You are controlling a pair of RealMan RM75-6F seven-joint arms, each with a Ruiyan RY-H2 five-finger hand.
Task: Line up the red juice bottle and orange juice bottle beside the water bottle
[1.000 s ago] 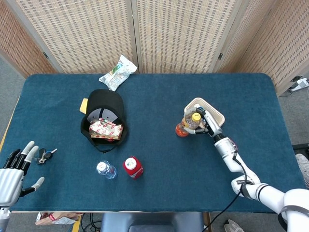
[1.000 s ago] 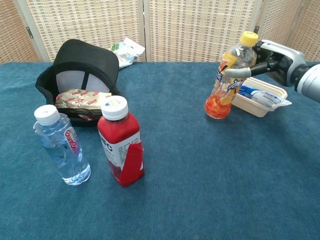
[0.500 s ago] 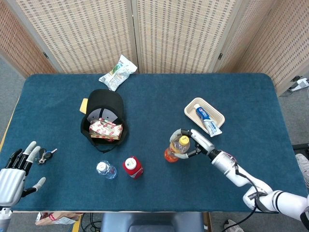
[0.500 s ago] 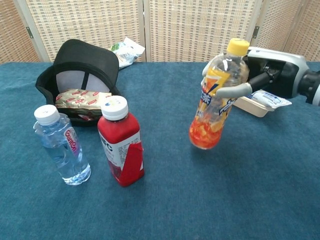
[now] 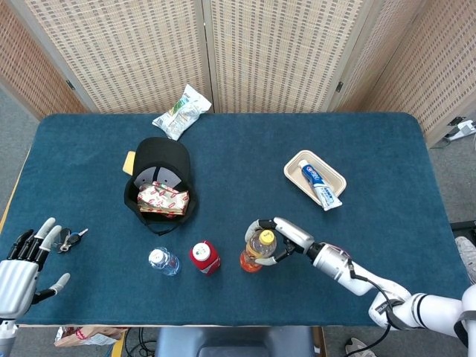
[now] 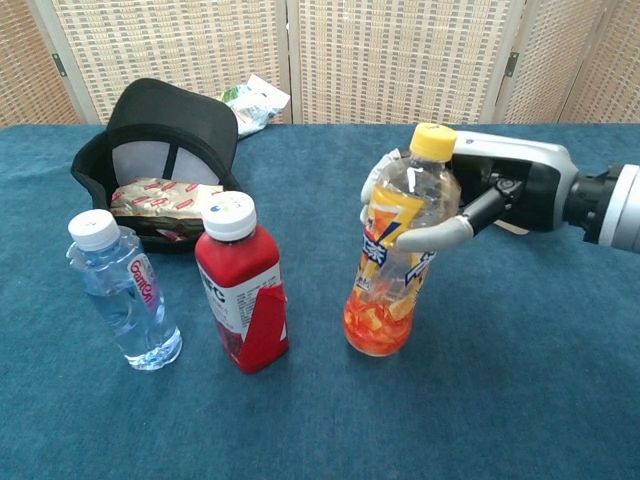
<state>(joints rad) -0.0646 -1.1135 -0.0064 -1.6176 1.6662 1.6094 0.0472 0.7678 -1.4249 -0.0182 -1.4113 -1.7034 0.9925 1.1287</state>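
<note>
The water bottle (image 5: 163,261) (image 6: 118,293) stands upright near the table's front edge, and the red juice bottle (image 5: 205,257) (image 6: 242,285) stands just to its right. My right hand (image 5: 283,236) (image 6: 478,192) grips the orange juice bottle (image 5: 255,251) (image 6: 394,260) around its upper body. That bottle is upright, right of the red one, its base at or just above the cloth. My left hand (image 5: 21,264) hangs open at the table's front left corner, holding nothing, and does not appear in the chest view.
A black cap (image 5: 158,182) (image 6: 160,150) holding a snack packet lies behind the bottles. A beige tray (image 5: 307,165) with a toothpaste tube sits at the right. A snack bag (image 5: 181,111) lies at the back, and keys (image 5: 72,239) lie by my left hand.
My right hand has carried the orange juice bottle from beside the tray leftward and toward the front edge, bringing it beside the red juice bottle. The left hand stayed still.
</note>
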